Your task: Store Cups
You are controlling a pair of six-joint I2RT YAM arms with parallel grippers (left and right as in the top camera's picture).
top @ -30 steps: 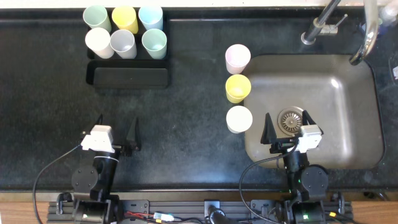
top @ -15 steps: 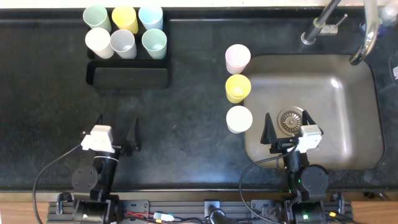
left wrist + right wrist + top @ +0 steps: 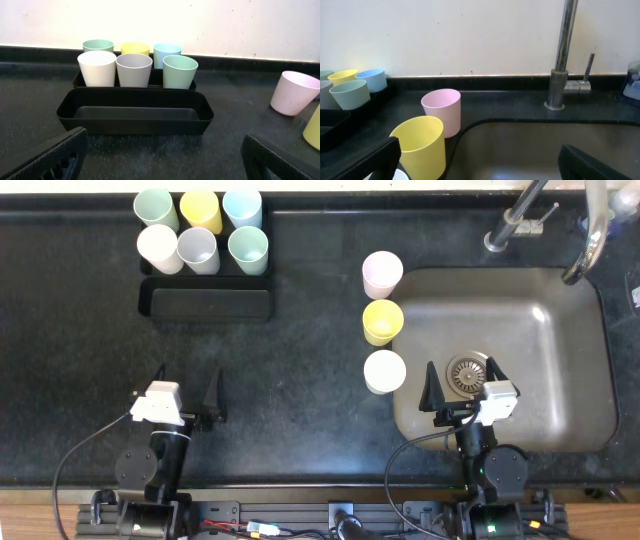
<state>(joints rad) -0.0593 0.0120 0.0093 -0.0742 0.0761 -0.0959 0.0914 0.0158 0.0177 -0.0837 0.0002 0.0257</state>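
Both arms are resting near their bases at the near edge of the black counter (image 3: 300,380). The left gripper (image 3: 190,383) is hanging over bare counter on the left side, its claw spread wide with nothing between the fingers. It is facing the storage trays, which are lying farther back. The right gripper (image 3: 461,375) is sitting over the near left part of the sink (image 3: 540,330), close to the drain (image 3: 467,372). Its claw is likewise standing wide and holding nothing. Three loose cups are standing upright in a line along the sink's left edge. The pink cup (image 3: 382,272) is farthest, the yellow cup (image 3: 383,320) is in the middle, and the white cup (image 3: 385,370) is nearest, just left of the right gripper. Each cup is sitting close to its neighbour. At the far left of the counter, a black tray (image 3: 80,80) is carrying six upright cups in two rows of three. A pale green cup (image 3: 155,208), a second yellow cup (image 3: 200,208) and a blue cup (image 3: 242,208) are forming the far row. A second white cup (image 3: 160,248), a grey cup (image 3: 197,250) and a green cup (image 3: 248,250) are forming the near row. Just in front of it, on the near side, a long black bin (image 3: 135,92) is lying with nothing in it. A metal faucet (image 3: 515,215) is rising at the sink's far edge.
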